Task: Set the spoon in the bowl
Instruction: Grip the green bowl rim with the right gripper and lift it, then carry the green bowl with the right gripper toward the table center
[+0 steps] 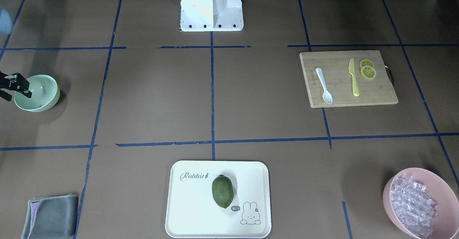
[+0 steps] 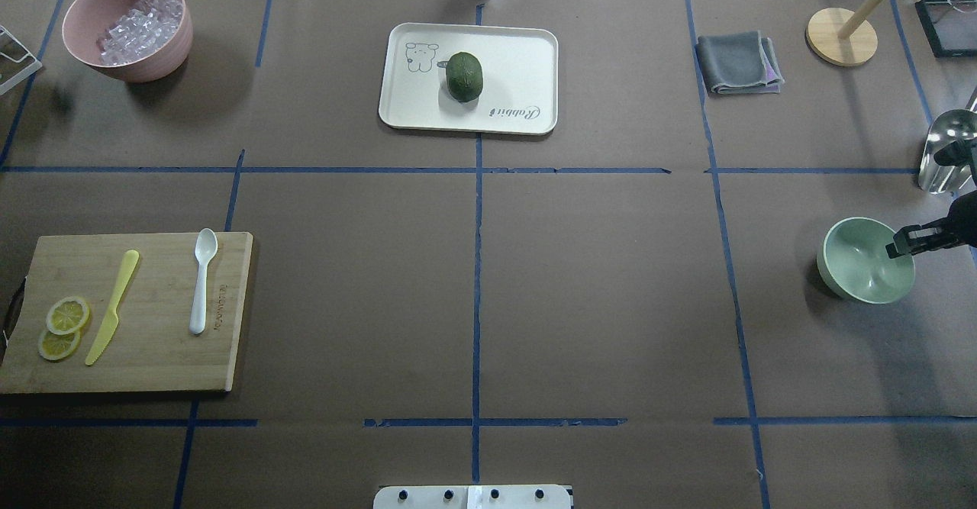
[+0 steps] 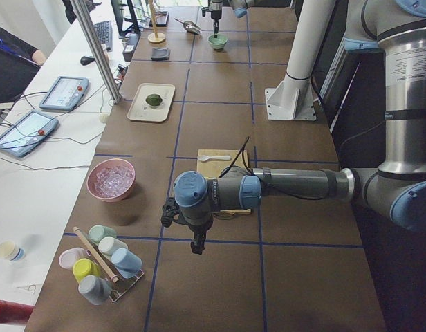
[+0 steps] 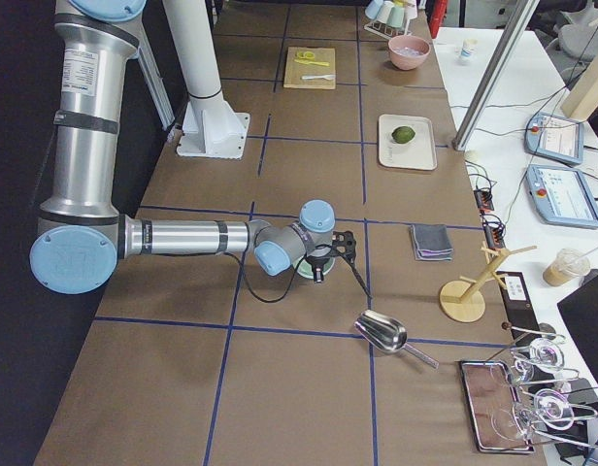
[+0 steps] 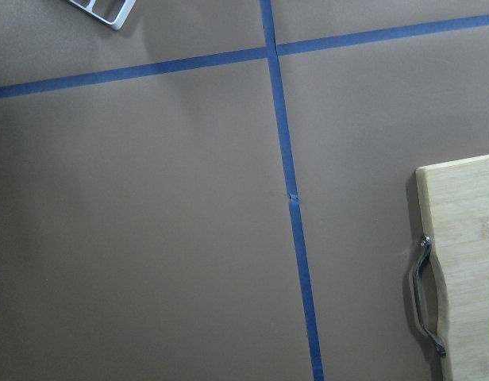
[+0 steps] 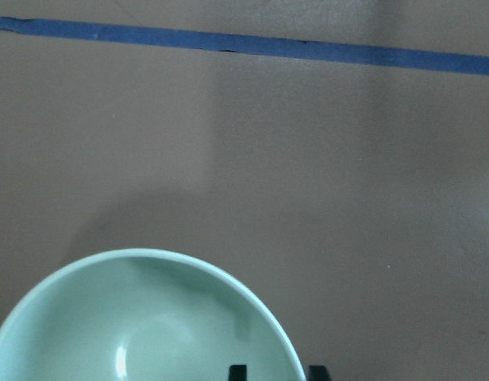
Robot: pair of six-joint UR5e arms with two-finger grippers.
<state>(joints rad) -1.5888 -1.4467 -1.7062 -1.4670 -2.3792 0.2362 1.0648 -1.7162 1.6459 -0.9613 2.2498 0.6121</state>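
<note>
The white spoon (image 1: 323, 85) lies flat on the wooden cutting board (image 1: 380, 92), scoop toward the operators' side; it also shows in the overhead view (image 2: 202, 280). The mint-green bowl (image 1: 39, 94) stands upright and empty at the far end of the table on my right side (image 2: 862, 261). My right gripper (image 1: 16, 95) is closing on the bowl's outer rim, with one finger inside and one outside; its fingertips (image 6: 238, 371) show at the rim in the right wrist view. My left gripper (image 3: 197, 245) hangs over bare table beyond the board's handle (image 5: 427, 294); I cannot tell whether it is open or shut.
A yellow knife (image 1: 354, 77) and lemon slices (image 1: 368, 70) share the board. A tray (image 1: 190, 203) holds a green fruit (image 1: 222, 191). There is a pink bowl (image 1: 389, 196) of clear cubes, a grey cloth (image 1: 50, 215), and a metal scoop (image 2: 945, 150) near the green bowl.
</note>
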